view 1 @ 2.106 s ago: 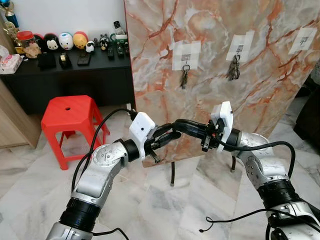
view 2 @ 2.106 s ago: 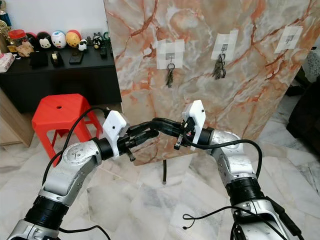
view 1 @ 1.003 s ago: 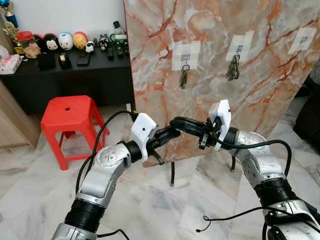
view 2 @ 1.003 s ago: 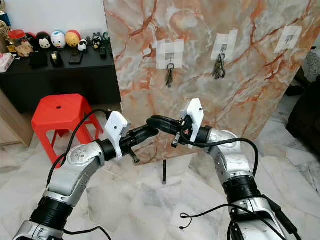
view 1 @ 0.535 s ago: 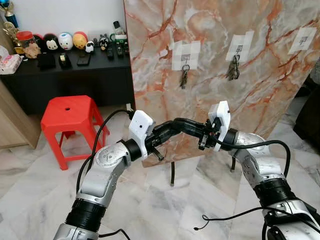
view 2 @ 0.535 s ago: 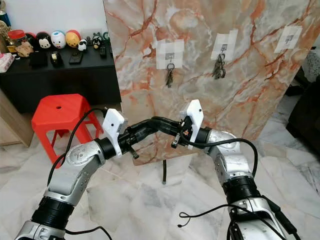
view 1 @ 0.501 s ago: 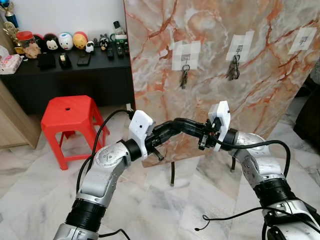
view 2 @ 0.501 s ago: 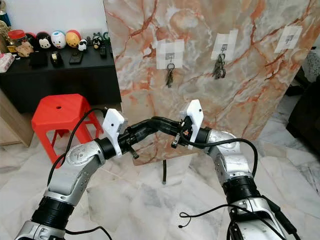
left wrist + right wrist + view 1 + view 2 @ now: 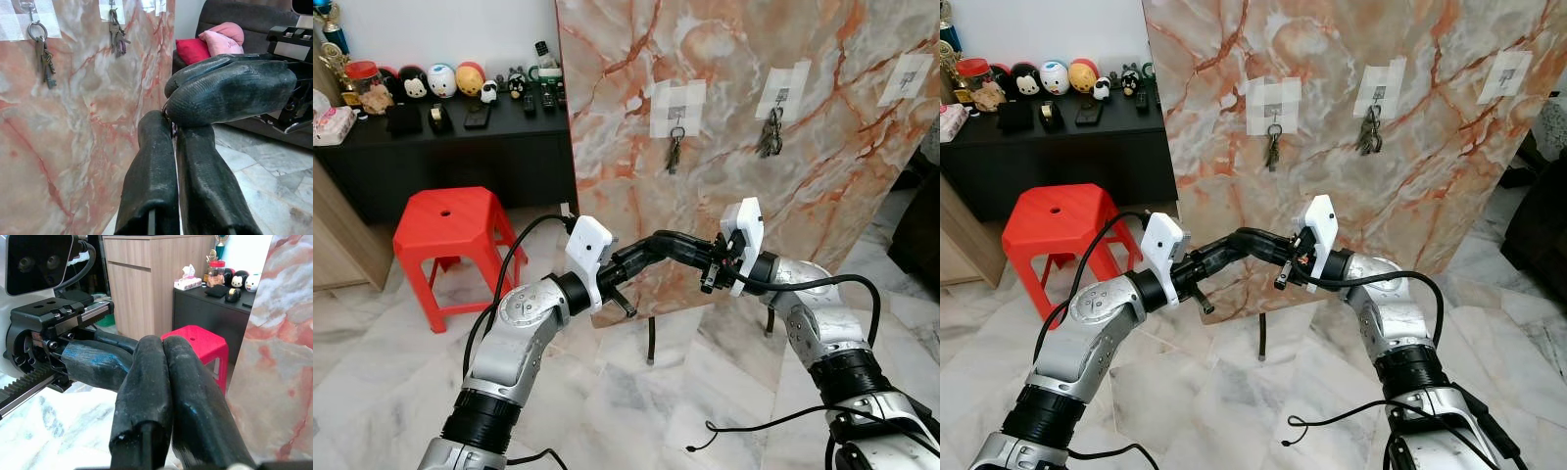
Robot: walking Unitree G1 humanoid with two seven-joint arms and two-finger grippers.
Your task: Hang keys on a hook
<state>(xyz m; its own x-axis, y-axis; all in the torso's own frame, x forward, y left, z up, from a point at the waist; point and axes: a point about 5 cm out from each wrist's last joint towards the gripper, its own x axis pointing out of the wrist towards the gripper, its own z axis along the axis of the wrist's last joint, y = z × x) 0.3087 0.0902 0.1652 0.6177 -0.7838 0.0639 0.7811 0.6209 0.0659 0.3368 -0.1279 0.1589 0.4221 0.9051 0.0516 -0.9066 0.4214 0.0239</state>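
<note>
Left pincer [image 9: 651,245] nearer right pincer [image 9: 658,239], both closed (fingertips touching), level.

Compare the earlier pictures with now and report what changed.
The left pincer has stayed close to the right pincer in front of the marble board. The left pincer was open and has closed; the right stayed shut. The two key bunches hang as before.

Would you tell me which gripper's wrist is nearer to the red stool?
Left. The left gripper reaches out from a wrist just beside the red stool; the right gripper comes in from the far side.
</note>
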